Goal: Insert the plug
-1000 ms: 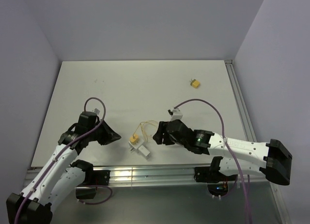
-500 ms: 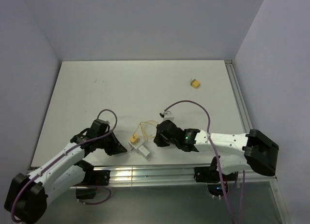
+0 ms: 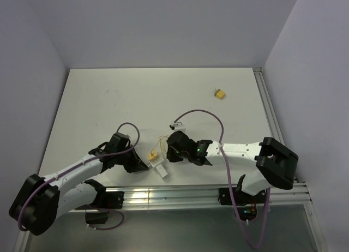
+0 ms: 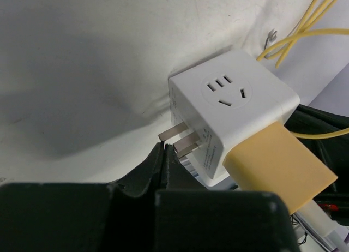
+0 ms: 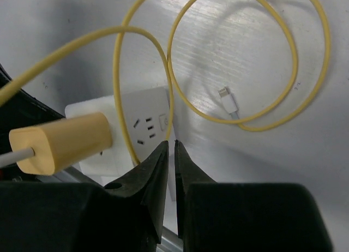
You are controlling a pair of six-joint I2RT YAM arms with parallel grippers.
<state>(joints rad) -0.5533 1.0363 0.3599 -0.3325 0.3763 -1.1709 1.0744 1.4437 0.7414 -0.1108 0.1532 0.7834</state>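
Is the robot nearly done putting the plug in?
Not nearly. Nothing looks done: the plug lies alone at the far right. In hand: the left gripper and right gripper are shut beside the white block, holding no plug. Left: fetch and insert it.

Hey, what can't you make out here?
Tiny yellow blocky plastic plug: too small in the top view for detail; outside both wrist views.
White cube adapter: lower edge hidden behind the left tool in the left wrist view.
Thin yellow cable: runs off the right wrist frame.
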